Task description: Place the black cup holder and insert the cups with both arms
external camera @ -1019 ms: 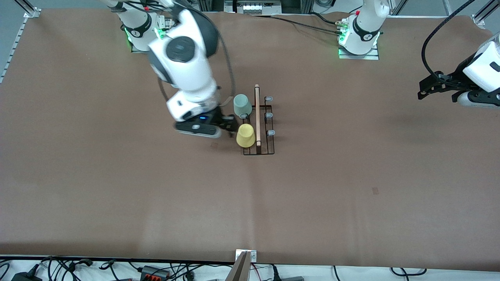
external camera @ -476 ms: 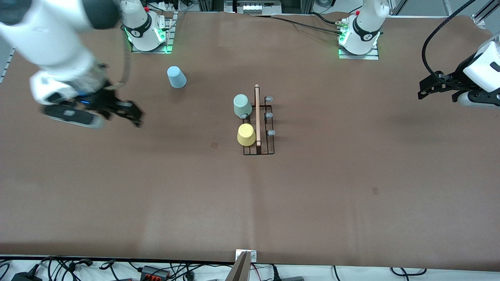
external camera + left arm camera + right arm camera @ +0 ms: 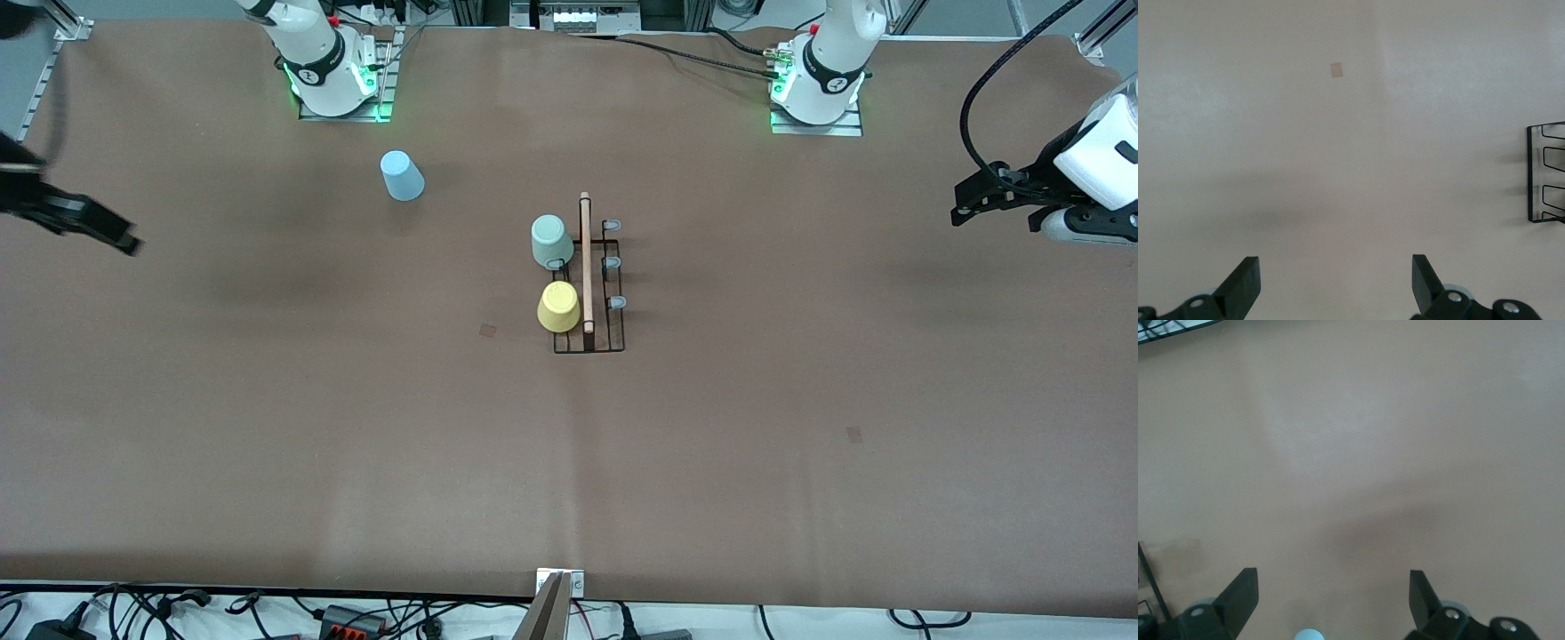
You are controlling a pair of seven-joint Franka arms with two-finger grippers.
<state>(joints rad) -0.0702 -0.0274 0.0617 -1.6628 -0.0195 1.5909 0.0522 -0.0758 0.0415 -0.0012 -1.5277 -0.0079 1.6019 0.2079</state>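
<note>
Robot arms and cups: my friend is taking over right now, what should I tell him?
Left gripper: open, empty, up over the left arm's end of the table, waiting.
Right gripper: open, empty, over the right arm's end of the table.
Black cup holder: standing mid-table.
Mint green cup and yellow cup: both upside down on the holder's prongs, on the side toward the right arm; the yellow one is nearer the front camera.
Light blue cup: upside down on the table near the right arm's base, apart from the holder.
Done: holder placed, two cups on.
Left: put the light blue cup on a free prong.
</note>
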